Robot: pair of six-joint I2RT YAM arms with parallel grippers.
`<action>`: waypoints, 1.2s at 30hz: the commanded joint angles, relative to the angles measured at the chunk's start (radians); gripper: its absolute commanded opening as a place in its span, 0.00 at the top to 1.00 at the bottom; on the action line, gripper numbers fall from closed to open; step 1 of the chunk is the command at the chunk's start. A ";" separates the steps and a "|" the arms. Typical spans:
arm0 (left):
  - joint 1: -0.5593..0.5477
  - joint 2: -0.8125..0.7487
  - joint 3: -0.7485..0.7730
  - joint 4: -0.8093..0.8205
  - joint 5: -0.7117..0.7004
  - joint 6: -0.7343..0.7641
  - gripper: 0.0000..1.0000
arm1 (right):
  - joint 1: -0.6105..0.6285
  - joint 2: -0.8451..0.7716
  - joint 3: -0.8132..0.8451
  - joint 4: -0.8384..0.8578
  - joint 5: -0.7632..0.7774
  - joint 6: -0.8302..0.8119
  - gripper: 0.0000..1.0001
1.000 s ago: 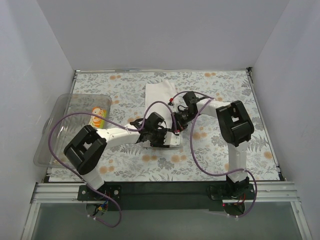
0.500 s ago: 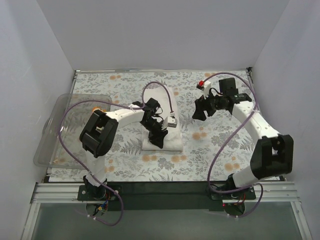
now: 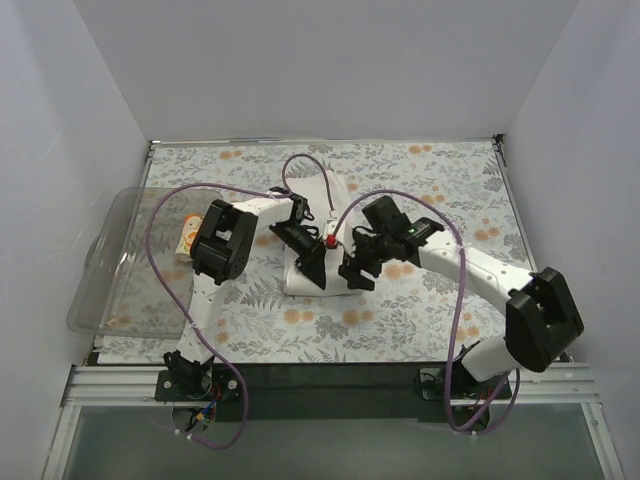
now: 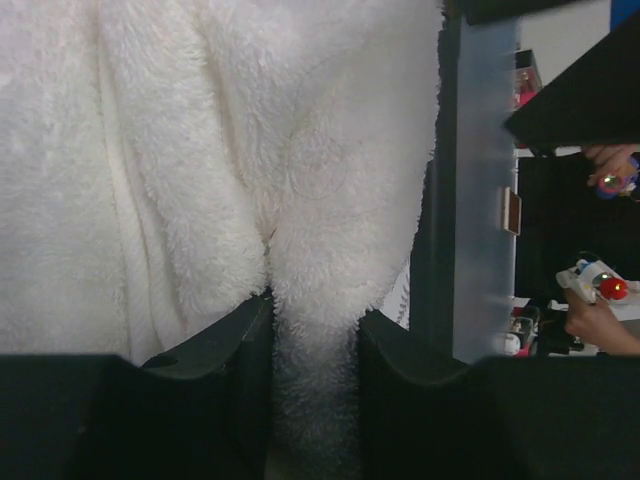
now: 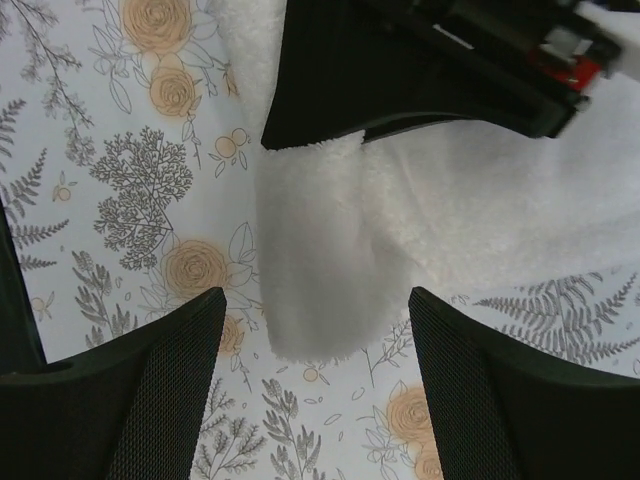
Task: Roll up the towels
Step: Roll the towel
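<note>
Fluffy white towel (image 4: 200,150), deep pile, bunched into soft folds. Left gripper (image 4: 312,335) pinches one fold. Right gripper (image 5: 315,310) spread wide over a rounded corner on the fern-print covering (image 5: 150,200). From above, the arms hide most of the towel.

No readable text, label, brand, number or sign on any surface in view.

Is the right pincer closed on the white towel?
No, the right pincer stands open, its fingers apart on either side of the white towel.
</note>
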 commanded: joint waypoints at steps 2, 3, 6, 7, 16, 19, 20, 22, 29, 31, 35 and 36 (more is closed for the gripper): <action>-0.006 0.112 -0.003 -0.009 -0.169 0.037 0.71 | 0.072 0.092 -0.002 0.159 0.101 -0.030 0.33; -0.005 0.114 -0.003 -0.003 -0.170 0.033 0.71 | 0.090 0.107 0.000 0.182 0.100 -0.035 0.33; 0.000 0.117 -0.014 0.012 -0.167 0.022 0.71 | 0.107 0.167 -0.008 0.210 0.080 -0.044 0.33; 0.001 0.114 -0.020 0.019 -0.164 0.016 0.71 | 0.107 0.199 -0.011 0.218 0.063 -0.046 0.35; 0.035 0.025 -0.078 0.114 -0.150 -0.043 0.64 | 0.077 0.322 -0.033 0.098 -0.075 -0.064 0.84; 0.052 -0.035 -0.109 0.127 -0.141 -0.044 0.56 | 0.060 0.348 0.001 -0.012 -0.129 -0.085 0.99; 0.057 -0.053 -0.123 0.134 -0.140 -0.046 0.55 | 0.055 0.355 0.033 -0.046 -0.143 -0.093 0.99; 0.076 -0.116 -0.164 0.146 -0.147 -0.050 0.50 | 0.038 0.369 0.061 -0.133 -0.190 -0.102 0.99; 0.196 -0.328 -0.268 0.253 -0.206 -0.092 0.47 | 0.009 0.402 0.109 -0.304 -0.321 -0.096 0.99; 0.234 -0.392 -0.270 0.262 -0.213 -0.085 0.47 | -0.003 0.440 0.135 -0.334 -0.368 -0.076 0.99; 0.259 -0.520 -0.307 0.294 -0.251 -0.053 0.47 | -0.017 0.536 0.208 -0.391 -0.433 -0.047 0.99; 0.259 -0.588 -0.325 0.305 -0.259 -0.038 0.46 | -0.020 0.558 0.226 -0.403 -0.437 -0.031 0.99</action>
